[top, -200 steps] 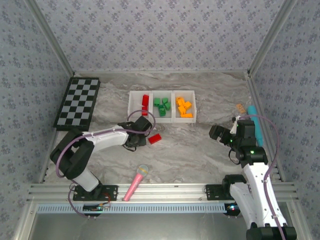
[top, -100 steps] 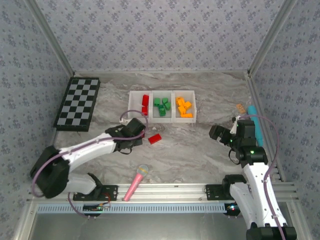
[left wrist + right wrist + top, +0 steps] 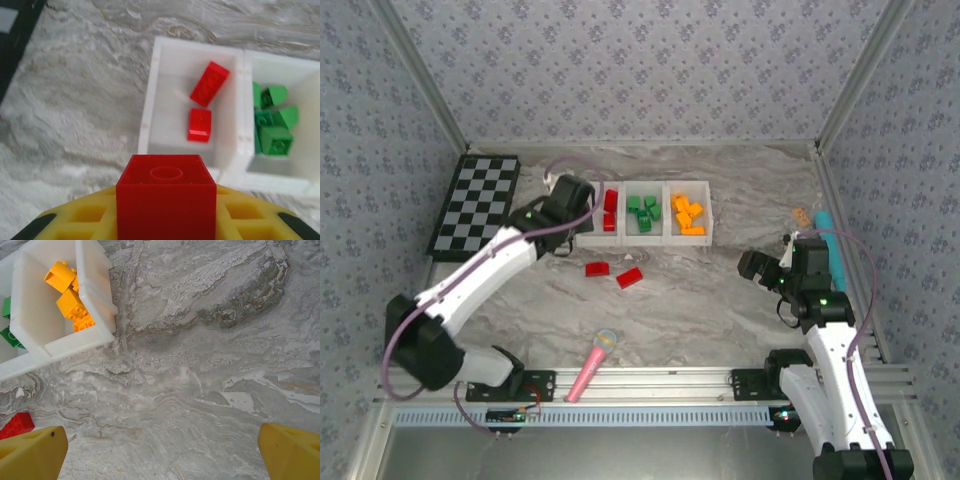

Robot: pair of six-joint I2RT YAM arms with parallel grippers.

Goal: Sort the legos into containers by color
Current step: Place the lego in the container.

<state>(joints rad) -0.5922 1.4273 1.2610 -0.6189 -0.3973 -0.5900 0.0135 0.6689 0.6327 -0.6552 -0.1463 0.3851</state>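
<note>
Yellow fingers (image 3: 85,222) of left gripper (image 3: 572,208) closed on a red brick (image 3: 166,195), just beside the left container (image 3: 148,110) holding two red legos (image 3: 209,84), right gripper (image 3: 162,455) spread wide over the marble table (image 3: 210,340), two loose red legos (image 3: 597,268) on it

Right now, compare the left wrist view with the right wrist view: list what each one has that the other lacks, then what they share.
Left wrist view's own: a red square plastic brick clamped in the left gripper, two more red bricks lying in the red compartment, and a black checkerboard corner.
Right wrist view's own: orange plastic bricks in the orange compartment, a loose red brick on the table, and the open right gripper.
Shared: green plastic bricks, the joined white translucent plastic bins and the grey marbled tabletop.
</note>
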